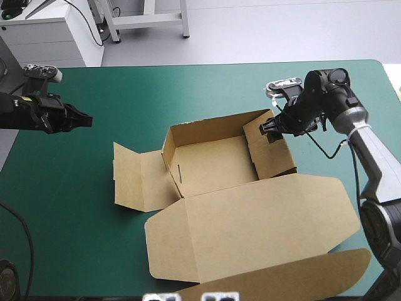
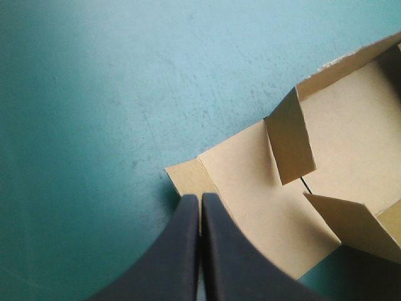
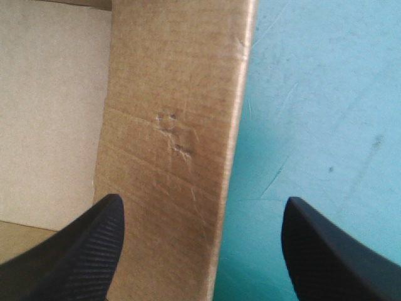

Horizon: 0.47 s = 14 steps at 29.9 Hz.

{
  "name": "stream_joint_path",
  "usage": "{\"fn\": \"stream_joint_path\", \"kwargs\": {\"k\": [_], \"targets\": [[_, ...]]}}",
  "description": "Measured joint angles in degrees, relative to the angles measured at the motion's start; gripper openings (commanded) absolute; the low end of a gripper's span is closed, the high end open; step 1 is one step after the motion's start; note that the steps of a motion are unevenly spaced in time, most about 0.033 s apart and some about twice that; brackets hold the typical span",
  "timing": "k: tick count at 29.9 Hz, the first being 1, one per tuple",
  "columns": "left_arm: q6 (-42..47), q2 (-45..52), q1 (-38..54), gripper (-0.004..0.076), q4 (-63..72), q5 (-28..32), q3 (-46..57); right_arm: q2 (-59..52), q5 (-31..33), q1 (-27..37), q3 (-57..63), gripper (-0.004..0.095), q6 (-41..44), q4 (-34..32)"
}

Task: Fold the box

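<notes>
Sitting tray-like, box (image 1: 213, 164): lid (image 1: 250, 226) flat; right pincer (image 1: 270, 128) spread astride wall (image 1: 277, 153); left pincer (image 1: 88, 120) clenched, seemingly empty.

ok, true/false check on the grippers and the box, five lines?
1. The left gripper is shut. True.
2. The left gripper holds the box. False: it grips nothing and is off to the box's left, over the cover.
3. The right gripper is open, the right wall between its fingers. True.
4. The lid stands upright. False: it lies flat on the box's near side.
5. The left flap lies flat on the cover. True.
</notes>
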<state>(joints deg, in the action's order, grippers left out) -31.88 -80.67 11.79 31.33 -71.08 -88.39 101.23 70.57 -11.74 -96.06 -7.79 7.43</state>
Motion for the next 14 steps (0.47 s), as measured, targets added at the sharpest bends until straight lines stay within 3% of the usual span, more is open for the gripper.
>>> {"fn": "stream_joint_path", "kwargs": {"k": [14], "targets": [[0.0,0.0,0.0,-0.0009,0.0,0.0,0.0,6.0,0.0,0.0,0.0,0.0647,0.4,0.5]]}}
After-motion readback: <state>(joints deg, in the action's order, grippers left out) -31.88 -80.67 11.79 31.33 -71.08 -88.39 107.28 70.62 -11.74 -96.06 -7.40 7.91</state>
